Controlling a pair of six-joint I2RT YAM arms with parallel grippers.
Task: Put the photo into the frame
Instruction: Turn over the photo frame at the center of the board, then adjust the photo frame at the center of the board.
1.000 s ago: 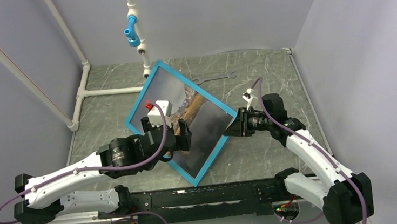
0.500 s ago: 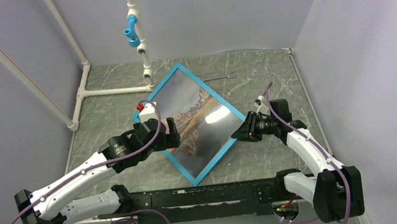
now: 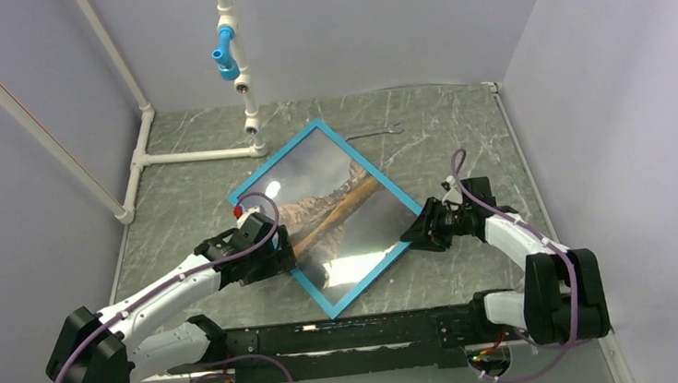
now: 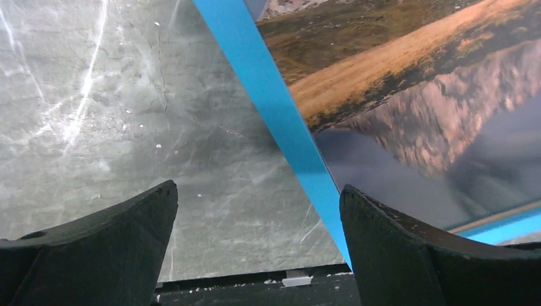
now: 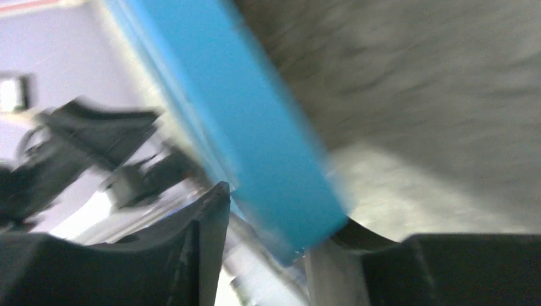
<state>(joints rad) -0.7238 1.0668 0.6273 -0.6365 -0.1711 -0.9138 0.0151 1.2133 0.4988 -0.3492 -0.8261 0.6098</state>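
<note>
Both arms stretch forward and inward, wrists low. The left gripper (image 3: 288,253) points right, its 2 fingers wide apart. The right gripper (image 3: 408,235) points left, fingers partly apart, grip unclear.

Top view: fixed high above and behind the near edge of the table (image 3: 460,135), looking down and forward; far enough to take in the whole blue frame (image 3: 371,279).
Left wrist view: rides behind the left gripper (image 4: 258,187), looking down past it; close on the frame's edge and photo (image 4: 415,95).
Right wrist view: behind the right gripper (image 5: 287,213), very close to the frame's edge, blurred.
Shared: all three show the frame.
</note>
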